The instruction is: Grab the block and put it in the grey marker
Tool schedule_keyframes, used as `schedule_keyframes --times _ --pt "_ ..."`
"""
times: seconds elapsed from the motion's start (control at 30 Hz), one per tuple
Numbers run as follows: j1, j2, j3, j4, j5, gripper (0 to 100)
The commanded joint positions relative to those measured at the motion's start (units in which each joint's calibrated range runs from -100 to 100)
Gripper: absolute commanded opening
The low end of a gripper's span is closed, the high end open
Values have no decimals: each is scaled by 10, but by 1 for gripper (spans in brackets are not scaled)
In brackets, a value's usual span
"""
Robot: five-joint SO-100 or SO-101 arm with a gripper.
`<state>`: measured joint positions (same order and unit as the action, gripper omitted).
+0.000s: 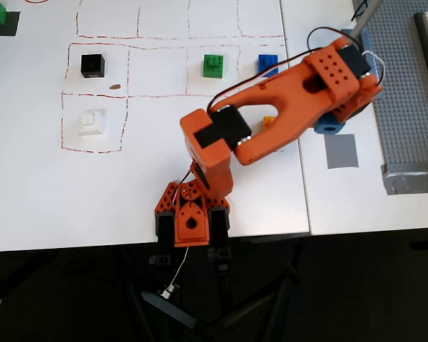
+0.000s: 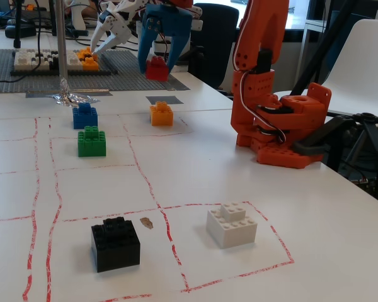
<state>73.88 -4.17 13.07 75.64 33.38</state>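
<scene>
In the fixed view the red block [image 2: 156,68] hangs in the air between the blue fingers of my gripper [image 2: 156,65], which is shut on it. It sits above and slightly left of the grey marker [image 2: 164,99], clear of the table. In the overhead view the orange arm's wrist [image 1: 340,75] reaches to the right and covers the block and the fingertips. Only a blue part of the gripper shows below the wrist, just above the grey marker [image 1: 341,152].
An orange-yellow block [image 2: 161,113], blue block [image 2: 85,116], green block [image 2: 91,141], black block [image 2: 115,244] and white block [image 2: 232,224] stand in red-lined squares. Crumpled foil [image 2: 68,97] under a metal rod [image 2: 62,44] and a grey baseplate [image 1: 403,85] lie beyond the marker.
</scene>
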Motion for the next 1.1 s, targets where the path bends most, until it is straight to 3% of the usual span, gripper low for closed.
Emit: schedule_keyframes --times 0.0,0.43,1.07 --pt "29 2 -79 -18 15 0" --pt "119 146 -174 -107 70 0" --pt "150 228 -207 -120 105 1"
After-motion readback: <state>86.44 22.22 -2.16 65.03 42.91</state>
